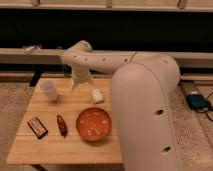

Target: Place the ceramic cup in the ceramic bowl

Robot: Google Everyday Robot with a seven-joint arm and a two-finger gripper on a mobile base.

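Note:
The ceramic cup (pixel 49 90) is small, white and tapered, and stands upright at the table's back left. The ceramic bowl (pixel 93 123) is wide, orange-red with pale streaks, and sits near the table's front middle with nothing in it. My gripper (pixel 76 85) hangs at the end of the white arm over the back of the table. It is to the right of the cup, apart from it, and behind the bowl. The big white arm covers the right part of the table.
A small white rounded block (pixel 97 95) lies behind the bowl. A small dark red oblong item (pixel 61 124) and a dark flat rectangular item (pixel 37 126) lie left of the bowl on the wooden table (pixel 60 147). A low rail runs behind the table.

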